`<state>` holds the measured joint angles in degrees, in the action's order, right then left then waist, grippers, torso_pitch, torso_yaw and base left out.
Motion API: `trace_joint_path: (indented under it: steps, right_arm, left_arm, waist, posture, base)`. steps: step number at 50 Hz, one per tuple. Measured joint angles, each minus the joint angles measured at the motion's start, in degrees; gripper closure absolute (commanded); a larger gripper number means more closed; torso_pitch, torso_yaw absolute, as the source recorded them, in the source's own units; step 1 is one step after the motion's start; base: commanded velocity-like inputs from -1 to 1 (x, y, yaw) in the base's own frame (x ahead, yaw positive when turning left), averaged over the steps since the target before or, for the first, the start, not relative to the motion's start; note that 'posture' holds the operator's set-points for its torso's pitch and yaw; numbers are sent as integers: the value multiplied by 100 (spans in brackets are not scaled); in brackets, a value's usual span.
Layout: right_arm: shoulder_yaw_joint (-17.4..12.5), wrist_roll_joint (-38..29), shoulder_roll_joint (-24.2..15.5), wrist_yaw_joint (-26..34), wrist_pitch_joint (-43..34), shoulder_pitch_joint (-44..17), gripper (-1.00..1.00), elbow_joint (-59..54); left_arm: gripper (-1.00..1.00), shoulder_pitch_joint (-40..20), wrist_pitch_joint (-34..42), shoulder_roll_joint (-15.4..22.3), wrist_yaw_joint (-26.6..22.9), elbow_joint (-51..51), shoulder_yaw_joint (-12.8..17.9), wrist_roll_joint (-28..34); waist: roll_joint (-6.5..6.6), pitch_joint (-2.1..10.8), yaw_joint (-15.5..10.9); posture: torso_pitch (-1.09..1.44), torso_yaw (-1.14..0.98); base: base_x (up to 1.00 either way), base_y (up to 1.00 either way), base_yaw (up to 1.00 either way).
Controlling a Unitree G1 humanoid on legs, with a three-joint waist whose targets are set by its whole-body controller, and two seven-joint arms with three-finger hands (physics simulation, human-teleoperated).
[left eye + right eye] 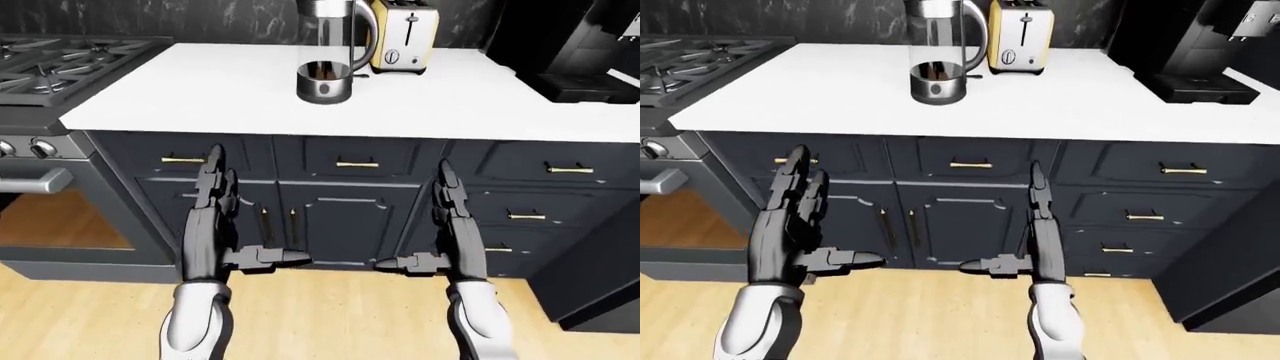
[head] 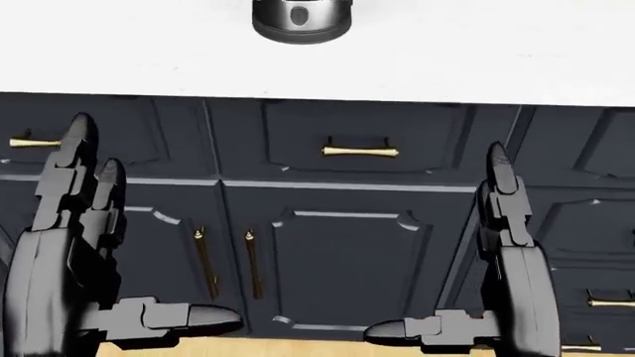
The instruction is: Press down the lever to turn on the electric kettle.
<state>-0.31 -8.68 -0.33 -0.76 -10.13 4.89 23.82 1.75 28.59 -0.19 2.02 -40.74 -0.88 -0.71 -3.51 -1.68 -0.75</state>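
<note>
A white countertop (image 1: 480,97) runs across dark navy cabinets (image 1: 345,206) with raised panels and brass handles (image 1: 357,163). Behind it rises a black marbled wall (image 1: 200,19). A gas stove (image 1: 45,67) with an oven below stands at the left-eye view's left. The floor (image 1: 330,315) is light wood planks.
</note>
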Motion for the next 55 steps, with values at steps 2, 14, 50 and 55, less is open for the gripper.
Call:
trace_joint_path:
  steps: [2, 14, 50, 55]
  right_arm:
    - [-61, -18, -11, -19, -45, 54, -100, -15]
    - [16, -36, 43, -44, -112, 60, -100, 130]
    - [12, 4, 23, -45, 37, -35, -100, -164]
    - [8, -67, -1, -90, -22, 22, -100, -169]
  left_arm:
    - [-100, 20, 32, -19, -20, 69, -78, -18]
    - [-100, -8, -7, 30, -27, -27, -18, -24]
    - [-100, -7, -71, 25, 18, 123, 84, -55]
    - [-100, -7, -71, -23, -10, 291, -68, -74]
  waist:
    - [96, -57, 60]
    - [667, -68, 70]
    - [241, -38, -43]
    - [63, -38, 83]
  posture:
    - [0, 0]
    - [0, 0]
    - [0, 0]
    - [0, 0]
  base:
    - [15, 0, 0]
    - [15, 0, 0]
    - [15, 0, 0]
    - [15, 0, 0]
